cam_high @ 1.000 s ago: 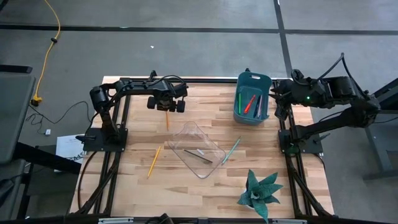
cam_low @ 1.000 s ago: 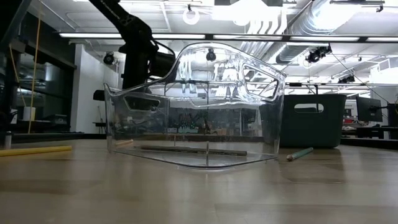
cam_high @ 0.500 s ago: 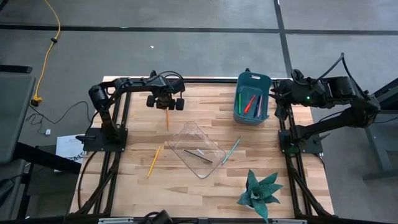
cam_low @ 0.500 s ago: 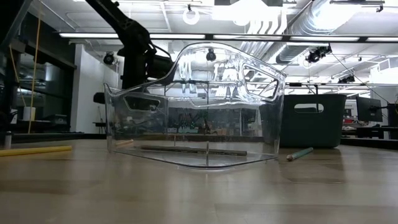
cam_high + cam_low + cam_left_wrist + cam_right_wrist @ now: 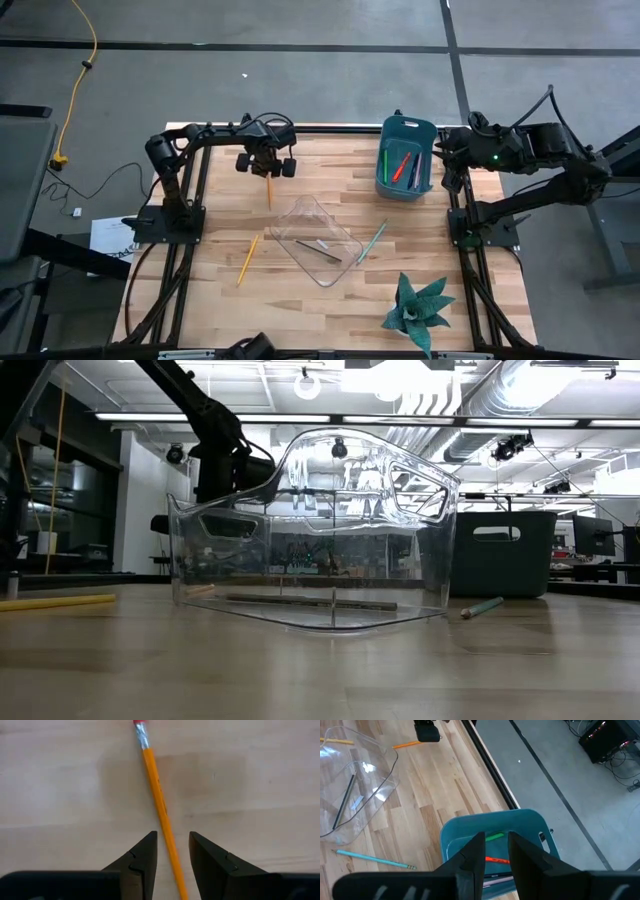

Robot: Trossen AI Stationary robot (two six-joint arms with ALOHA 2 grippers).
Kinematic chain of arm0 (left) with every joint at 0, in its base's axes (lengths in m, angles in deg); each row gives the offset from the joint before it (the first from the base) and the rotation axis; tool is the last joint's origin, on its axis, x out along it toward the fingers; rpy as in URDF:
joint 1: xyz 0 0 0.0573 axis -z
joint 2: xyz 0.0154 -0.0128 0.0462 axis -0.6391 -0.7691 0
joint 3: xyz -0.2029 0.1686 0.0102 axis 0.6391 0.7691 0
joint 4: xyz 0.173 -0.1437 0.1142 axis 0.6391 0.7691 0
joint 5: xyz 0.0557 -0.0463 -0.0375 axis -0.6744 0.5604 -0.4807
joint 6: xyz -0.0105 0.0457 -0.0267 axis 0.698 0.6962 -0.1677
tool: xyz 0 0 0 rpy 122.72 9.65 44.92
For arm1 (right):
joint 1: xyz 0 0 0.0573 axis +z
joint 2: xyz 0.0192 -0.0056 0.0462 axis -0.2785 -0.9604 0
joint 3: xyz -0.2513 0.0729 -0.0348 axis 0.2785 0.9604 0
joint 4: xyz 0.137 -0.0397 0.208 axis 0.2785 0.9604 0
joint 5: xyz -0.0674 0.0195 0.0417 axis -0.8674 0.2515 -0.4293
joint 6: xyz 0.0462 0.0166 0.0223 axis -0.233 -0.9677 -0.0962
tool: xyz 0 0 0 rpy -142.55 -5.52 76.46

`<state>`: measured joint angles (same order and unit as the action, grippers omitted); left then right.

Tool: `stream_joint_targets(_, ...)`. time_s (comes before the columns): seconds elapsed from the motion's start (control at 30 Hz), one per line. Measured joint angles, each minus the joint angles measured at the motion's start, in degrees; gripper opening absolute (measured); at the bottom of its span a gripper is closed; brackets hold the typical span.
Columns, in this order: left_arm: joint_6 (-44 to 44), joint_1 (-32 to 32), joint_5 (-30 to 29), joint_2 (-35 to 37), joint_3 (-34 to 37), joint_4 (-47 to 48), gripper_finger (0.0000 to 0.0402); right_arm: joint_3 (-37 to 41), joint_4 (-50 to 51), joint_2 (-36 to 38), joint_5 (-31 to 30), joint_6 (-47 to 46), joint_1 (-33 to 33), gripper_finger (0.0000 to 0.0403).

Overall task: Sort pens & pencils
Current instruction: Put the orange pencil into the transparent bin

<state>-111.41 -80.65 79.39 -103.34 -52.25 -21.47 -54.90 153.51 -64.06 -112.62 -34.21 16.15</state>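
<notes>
My left gripper [image 5: 266, 164] hangs open over the table's far left, pointing down, with a yellow-orange pencil [image 5: 159, 805] lying flat on the wood and running between its two fingers [image 5: 145, 860] without touching them. A second yellow pencil [image 5: 247, 258] and a pale teal pencil [image 5: 372, 242] also lie on the table. One dark pen [image 5: 318, 248] rests in the clear bin [image 5: 330, 270]. Red and green pens [image 5: 403, 165] sit in the teal bin [image 5: 388, 150]. My right gripper [image 5: 495, 851] is raised above the teal bin, slightly open and holding nothing.
A teal artificial plant [image 5: 415, 310] stands at the near right corner. The clear bin sits mid-table, tipped at an angle to the edges. Bare wood lies between the near-left pencil and the front edge. Arm frames run along both sides of the table.
My left gripper has shifted a little toward the table's far left corner above the pencil and has turned slightly about its own axis. Its fingers keep the same gap. The pencil has not moved.
</notes>
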Motion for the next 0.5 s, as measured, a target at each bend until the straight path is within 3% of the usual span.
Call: stream_joint_targets(0.5, 0.44, 0.39, 0.14, -3.41, -0.01, -2.32, 0.0101, 0.0, 0.0, -0.02, 0.0, -0.94, -0.01, 0.0075)
